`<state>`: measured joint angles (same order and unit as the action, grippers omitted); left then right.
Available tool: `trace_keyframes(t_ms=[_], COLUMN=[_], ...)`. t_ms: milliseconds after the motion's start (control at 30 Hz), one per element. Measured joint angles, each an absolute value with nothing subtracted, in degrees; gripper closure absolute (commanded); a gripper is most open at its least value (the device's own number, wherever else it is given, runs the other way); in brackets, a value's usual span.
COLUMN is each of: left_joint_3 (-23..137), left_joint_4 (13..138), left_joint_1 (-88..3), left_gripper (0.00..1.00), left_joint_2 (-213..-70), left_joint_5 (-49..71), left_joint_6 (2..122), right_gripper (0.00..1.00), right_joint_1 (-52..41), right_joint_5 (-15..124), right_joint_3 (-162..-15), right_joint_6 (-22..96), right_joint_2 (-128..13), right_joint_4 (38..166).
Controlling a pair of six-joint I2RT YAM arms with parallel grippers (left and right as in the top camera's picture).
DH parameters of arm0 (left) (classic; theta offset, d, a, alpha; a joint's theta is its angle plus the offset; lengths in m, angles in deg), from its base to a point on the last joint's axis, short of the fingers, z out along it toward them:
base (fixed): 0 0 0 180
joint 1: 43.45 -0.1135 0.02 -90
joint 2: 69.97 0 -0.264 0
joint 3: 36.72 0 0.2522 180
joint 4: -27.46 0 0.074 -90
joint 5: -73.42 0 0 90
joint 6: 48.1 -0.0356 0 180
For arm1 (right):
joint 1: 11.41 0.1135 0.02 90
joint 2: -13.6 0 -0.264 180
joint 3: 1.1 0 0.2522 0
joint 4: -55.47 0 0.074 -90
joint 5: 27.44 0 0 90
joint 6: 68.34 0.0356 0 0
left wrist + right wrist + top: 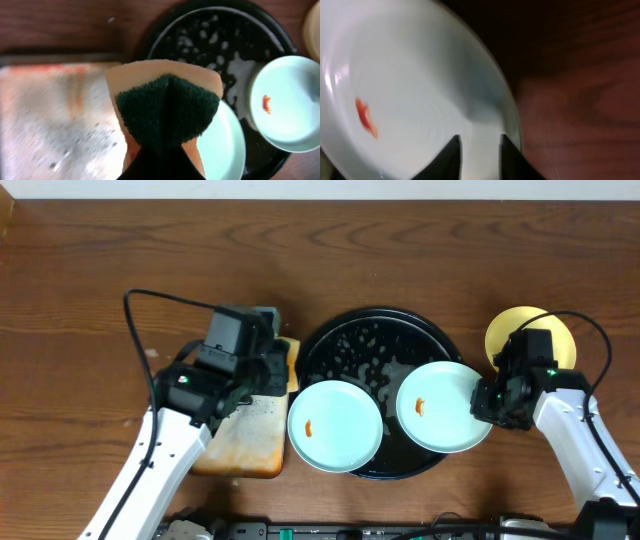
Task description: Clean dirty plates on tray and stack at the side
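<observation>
Overhead, progress: no plate looks cleaned. Both mint plates carry an orange smear, and no stack shows beside the black tray.
Overhead, layout: the tray sits mid-counter, toward the robot's edge. The left mint plate and the right mint plate both lie on it. A yellow plate lies off the tray toward the counter's right edge, partly under the right arm.
Overhead, arms: the left gripper hangs over the rusty tray at the black tray's left rim. The right gripper is at the right mint plate's outer rim.
Left wrist, fingers: closed on a sponge, green scouring face toward the camera, apart from both plates. The foamy tray and the plates lie off to the right.
Right wrist, fingers: tips are narrowly apart at the right mint plate's rim, with the right finger just beside the edge. Whether they clamp it, cannot tell.
Right wrist, smear: the smear is well apart from the fingers.
Remaining (judgement): scrub all three plates, then stack them.
</observation>
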<state>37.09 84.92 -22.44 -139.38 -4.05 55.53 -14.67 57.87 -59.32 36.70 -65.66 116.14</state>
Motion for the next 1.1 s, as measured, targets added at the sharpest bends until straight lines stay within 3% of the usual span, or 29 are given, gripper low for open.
trace_keyframes(t_ms=[100, 633, 1100], left_joint_3=[37.1, 37.1, 37.1], left_joint_4=[82.9, 70.0, 59.9], left_joint_1=[-20.1, -8.5, -1.6], left_gripper=[0.89, 0.89, 0.89], left_joint_2=[-140.9, -149.2, -154.1], left_joint_5=[-3.9, -3.6, -1.3], left_joint_6=[55.8, 59.3, 64.3], right_gripper=[0.99, 0.99, 0.99], right_joint_1=[-14.7, -14.6, -14.0], right_joint_5=[58.3, 57.5, 51.1], right_joint_3=[-57.4, -56.8, -56.8], right_joint_6=[37.3, 33.6, 29.4], right_joint_2=[-65.7, -65.7, -65.7], right_joint_4=[113.8, 102.3, 99.8])
